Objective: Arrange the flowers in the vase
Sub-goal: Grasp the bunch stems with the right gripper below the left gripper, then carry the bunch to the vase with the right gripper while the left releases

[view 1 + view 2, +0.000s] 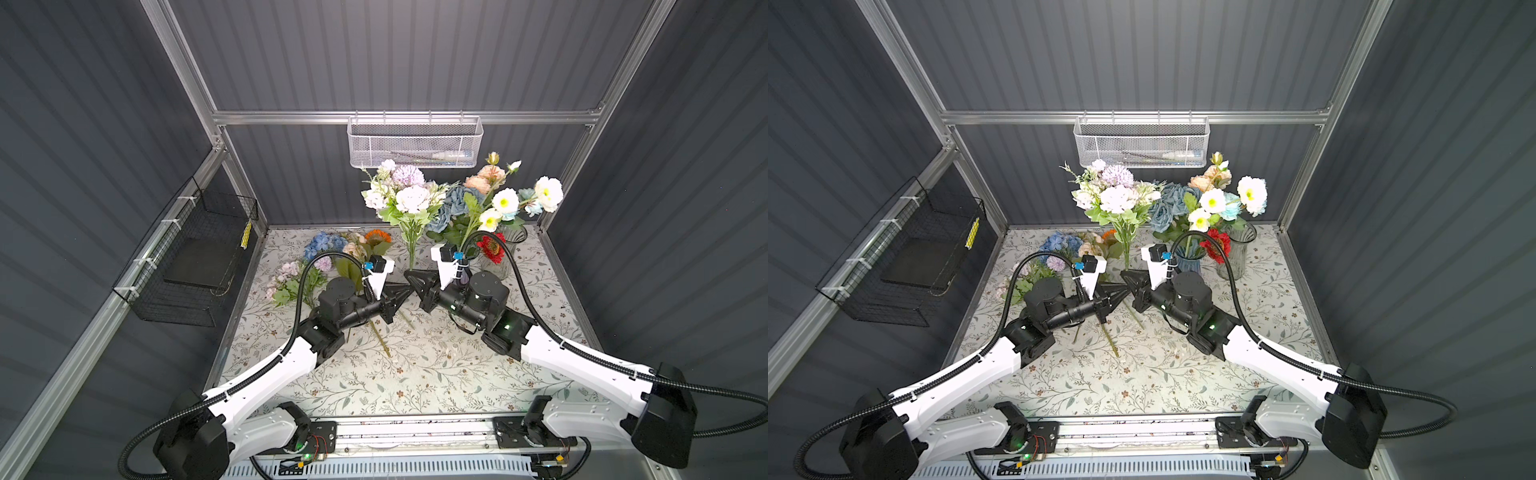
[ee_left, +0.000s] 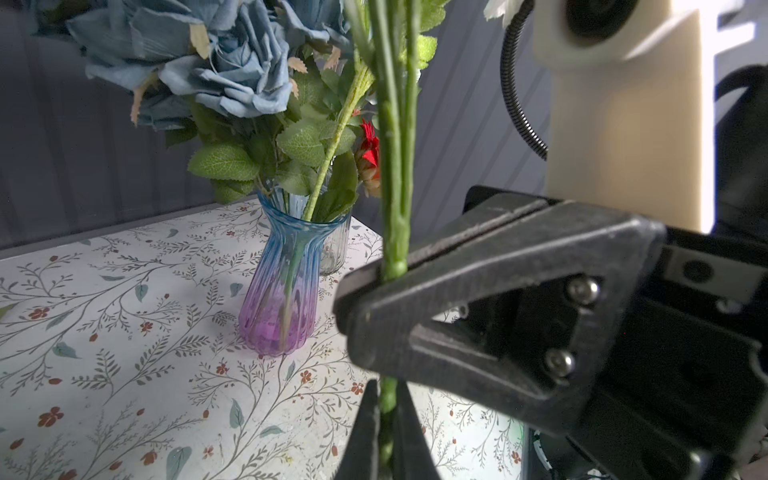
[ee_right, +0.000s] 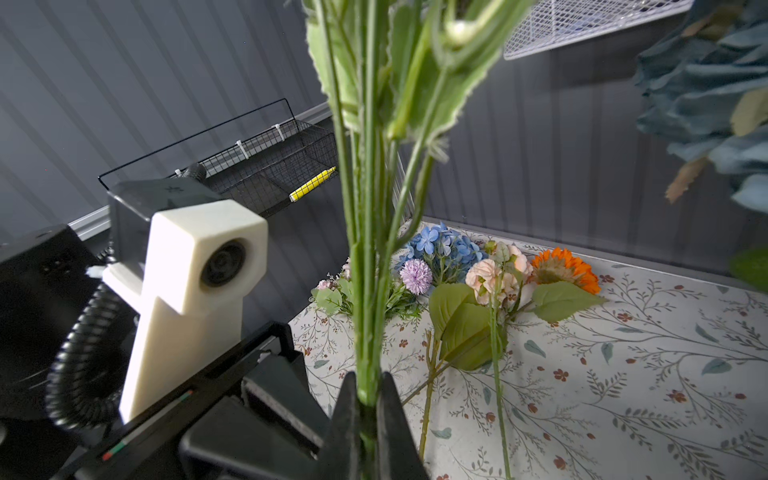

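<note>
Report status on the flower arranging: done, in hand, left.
Done: blue roses stand in the blue-purple vase. In hand: left gripper and right gripper are both shut on the stems of the white-and-lilac bunch, upright, not yet in a vase. Left: blue hydrangea, peach bloom, lilac pompom and orange bloom lie on the table.

Vase (image 2: 266,299) ribbed glossy glass — flowers (image 2: 232,70) matt cloth, frayed.

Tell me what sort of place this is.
Probably a robot test cell, not a home or shop: grey corrugated panel walls on an aluminium frame box in a floral-patterned tabletop, and white-and-black robot arms, left and right, reach in from the front.
</note>
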Controlling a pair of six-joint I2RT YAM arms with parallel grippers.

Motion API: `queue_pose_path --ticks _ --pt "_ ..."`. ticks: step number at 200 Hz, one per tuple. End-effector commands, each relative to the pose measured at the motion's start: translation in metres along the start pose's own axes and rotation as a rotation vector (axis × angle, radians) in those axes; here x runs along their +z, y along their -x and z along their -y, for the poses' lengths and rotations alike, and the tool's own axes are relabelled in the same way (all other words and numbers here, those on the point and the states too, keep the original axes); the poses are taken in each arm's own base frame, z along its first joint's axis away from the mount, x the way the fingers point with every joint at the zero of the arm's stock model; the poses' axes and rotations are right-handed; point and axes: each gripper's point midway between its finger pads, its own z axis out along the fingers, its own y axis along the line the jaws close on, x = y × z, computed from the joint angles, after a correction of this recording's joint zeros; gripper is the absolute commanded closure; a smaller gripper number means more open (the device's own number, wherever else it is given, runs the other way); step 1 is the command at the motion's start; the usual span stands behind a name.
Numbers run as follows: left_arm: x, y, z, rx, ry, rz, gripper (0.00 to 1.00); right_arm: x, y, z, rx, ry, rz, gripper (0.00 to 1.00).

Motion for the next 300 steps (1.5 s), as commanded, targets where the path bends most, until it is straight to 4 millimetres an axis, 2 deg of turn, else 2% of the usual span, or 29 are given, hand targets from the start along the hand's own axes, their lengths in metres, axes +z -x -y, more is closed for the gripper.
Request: queue_pose_path --ticks 1,14,20,30,39,52,73,101,136,152,176,185,198,202,211,215,228,248,278,281,300 --pt "0.002 0.017 0.006 0.015 -0.017 0.037 1.0 -0.003 0.01 -0.009 -0.004 0.039 0.042 1.0" --pt "0.002 0.017 0.006 0.015 -0.017 0.038 1.0 -0.003 0.011 -0.009 -0.008 0.039 0.043 1.0" --pt "0.002 0.017 0.006 0.015 -0.017 0.037 1.0 -0.003 0.013 -0.009 -0.008 0.035 0.048 0.9" --pt "0.002 0.016 0.005 0.019 -0.013 0.033 1.0 -0.004 0.015 -0.008 -0.013 0.027 0.057 0.63" --pt "0.002 0.012 0.003 0.019 -0.006 0.023 1.0 -0.005 0.019 -0.007 -0.022 0.02 0.067 0.51" --pt "0.001 0.008 0.002 0.024 0.004 0.016 1.0 -0.006 0.024 -0.006 -0.037 0.006 0.082 0.42" --pt "-0.001 0.005 0.0 0.036 0.019 0.014 1.0 -0.005 0.031 -0.002 -0.053 -0.015 0.096 0.4" --pt "-0.002 0.0 0.005 0.073 0.017 -0.005 1.0 0.0 0.035 0.008 -0.034 -0.034 0.099 0.44" --pt "-0.002 -0.008 0.0 0.102 0.069 -0.024 1.0 0.004 0.043 0.015 0.005 -0.018 0.12 0.54" --pt "-0.001 -0.012 -0.002 0.105 0.077 -0.034 1.0 0.004 0.047 0.015 -0.001 -0.017 0.129 0.66" --pt "0.001 -0.015 -0.003 0.103 0.082 -0.043 1.0 0.004 0.047 0.017 0.004 -0.016 0.129 0.97" --pt "0.001 -0.015 -0.004 0.103 0.085 -0.041 1.0 0.004 0.046 0.018 0.001 -0.014 0.126 1.0" --pt "0.0 -0.012 -0.004 0.099 0.089 -0.03 0.8 0.002 0.045 0.019 -0.01 -0.019 0.125 1.0" --pt "0.0 -0.011 -0.005 0.096 0.093 -0.025 0.7 0.001 0.045 0.019 -0.015 -0.02 0.125 1.0" --pt "-0.001 -0.008 -0.008 0.085 0.116 -0.008 0.39 -0.001 0.044 0.02 -0.035 -0.024 0.124 1.0" --pt "-0.001 -0.008 -0.011 0.077 0.131 0.0 0.29 -0.003 0.044 0.021 -0.046 -0.029 0.125 1.0" --pt "-0.004 -0.006 -0.021 0.067 0.186 0.021 0.13 -0.006 0.045 0.022 -0.1 -0.042 0.121 1.0" --pt "-0.008 -0.003 -0.038 0.02 0.238 0.055 0.07 -0.014 0.047 0.027 -0.208 -0.089 0.108 1.0" --pt "-0.01 -0.001 -0.068 -0.119 0.209 0.128 0.06 -0.025 0.047 0.042 -0.356 -0.156 0.068 1.0" --pt "-0.009 -0.001 -0.071 -0.129 0.208 0.131 0.06 -0.033 0.056 0.04 -0.373 -0.16 0.092 1.0" --pt "0.004 -0.004 -0.078 -0.145 0.179 0.132 0.06 -0.046 0.066 0.054 -0.443 -0.215 0.117 1.0"
